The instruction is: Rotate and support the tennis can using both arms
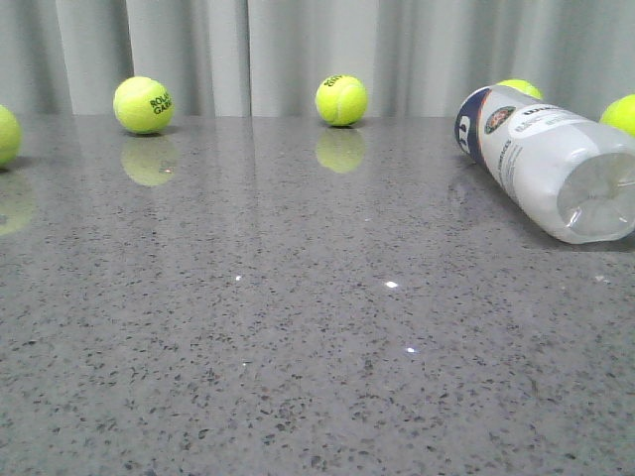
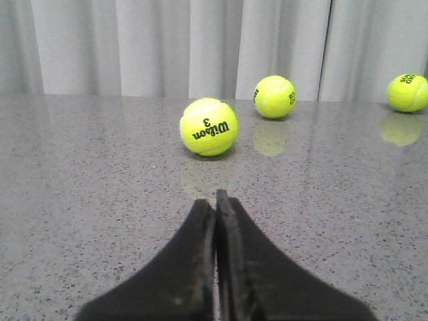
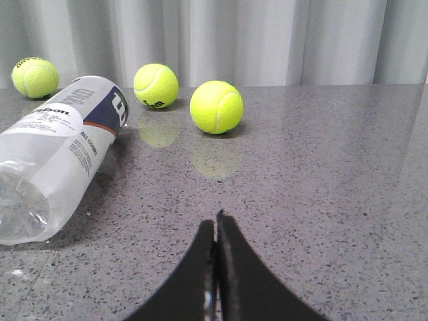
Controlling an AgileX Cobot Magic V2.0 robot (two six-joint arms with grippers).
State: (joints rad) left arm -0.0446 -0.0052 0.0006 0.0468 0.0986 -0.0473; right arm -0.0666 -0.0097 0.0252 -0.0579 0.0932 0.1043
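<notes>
Tennis can [image 1: 551, 159] lies on its side on the grey speckled table [image 1: 298, 347], ridged clear base toward the front camera, navy-and-white label end toward the curtain [image 1: 298, 50]. Its label reads "Wilson" in the right wrist view [image 3: 60, 150]; the front view shows only a partial logo. Left of the can, one ball [image 1: 145, 104] carries dark print, partly legible as "ROLA". Only the left wrist view shows a ball marked "Wilson 3" [image 2: 208, 126]. Left gripper [image 2: 216, 200] and right gripper [image 3: 217, 224] each have jaws pressed together, holding nothing.
</notes>
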